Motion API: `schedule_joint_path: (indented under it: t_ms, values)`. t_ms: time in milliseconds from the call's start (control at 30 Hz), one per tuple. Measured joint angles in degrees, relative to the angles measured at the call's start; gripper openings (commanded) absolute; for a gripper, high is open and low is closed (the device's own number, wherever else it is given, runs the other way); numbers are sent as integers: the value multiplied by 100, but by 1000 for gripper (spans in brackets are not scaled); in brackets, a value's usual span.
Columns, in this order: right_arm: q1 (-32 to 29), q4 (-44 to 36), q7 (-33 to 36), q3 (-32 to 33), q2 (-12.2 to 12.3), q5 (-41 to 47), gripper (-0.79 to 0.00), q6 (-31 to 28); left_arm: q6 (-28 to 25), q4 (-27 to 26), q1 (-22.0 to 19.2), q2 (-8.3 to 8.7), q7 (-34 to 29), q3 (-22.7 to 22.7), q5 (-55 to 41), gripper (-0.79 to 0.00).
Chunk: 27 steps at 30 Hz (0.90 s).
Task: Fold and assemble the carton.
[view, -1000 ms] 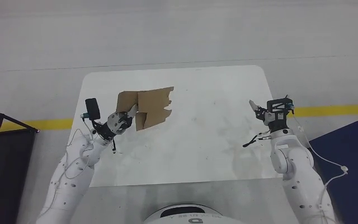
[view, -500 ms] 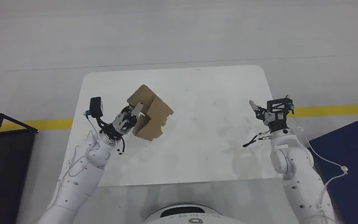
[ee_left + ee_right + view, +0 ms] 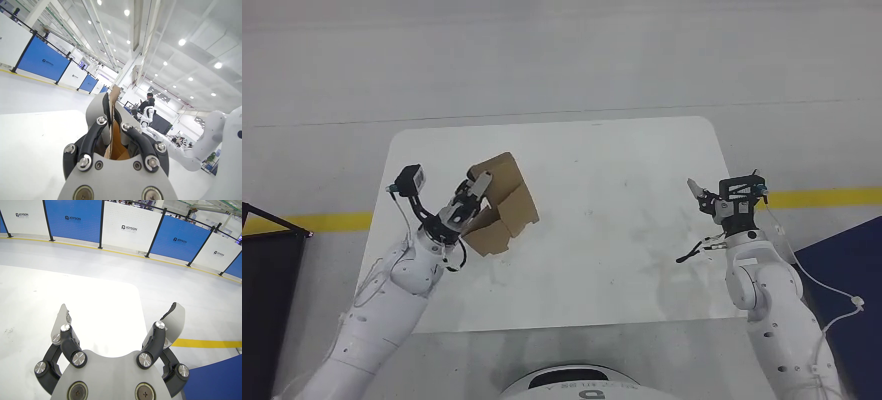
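Note:
A brown cardboard carton (image 3: 500, 205), partly folded into a box shape, is held over the left part of the white table (image 3: 622, 220). My left gripper (image 3: 476, 189) is shut on one of its panels. In the left wrist view the cardboard edge (image 3: 114, 94) stands pinched between the two pads, with my left gripper (image 3: 112, 108) tilted upward toward the hall ceiling. My right gripper (image 3: 704, 215) hangs open near the table's right edge, apart from the carton; in its own wrist view my right gripper (image 3: 121, 311) has nothing between its fingers.
The table's right edge and rounded corner (image 3: 136, 291) lie just ahead of the right gripper. A yellow floor line (image 3: 832, 197) runs past both sides of the table. Blue and white barrier panels (image 3: 130, 228) stand across the floor.
The left arm has turned its wrist and pulled the carton in; the flat spread cardboard has swung round and folded into a more compact box shape. The right arm has kept still.

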Motion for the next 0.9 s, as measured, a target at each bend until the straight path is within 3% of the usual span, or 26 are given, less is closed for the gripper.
schedule_joint_path:
  t_ms: [100, 200, 500, 600, 700, 900]
  values:
    - [0, 0, 0, 0, 0, 0, 0, 0, 0, -70, -16, 32, -253, 102, -546, -785]
    - [0, 0, 0, 0, 0, 0, 0, 0, 0, 63, -124, 65, -615, 60, -511, -785]
    - [0, 0, 0, 0, 0, 0, 0, 0, 52, 2, -83, 47, -634, 124, -604, -785]
    - [0, 0, 0, 0, 0, 0, 0, 0, 55, 26, -121, 13, -888, 378, -1569, -785]
    - [3, -16, -44, 95, 2, 98, 0, -32, 148, 162, -344, -15, -1476, 721, -3114, -785]
    - [101, -446, 451, 55, -9, 130, 0, -139, 1087, 647, -1121, -137, -3493, 1225, -6062, -785]
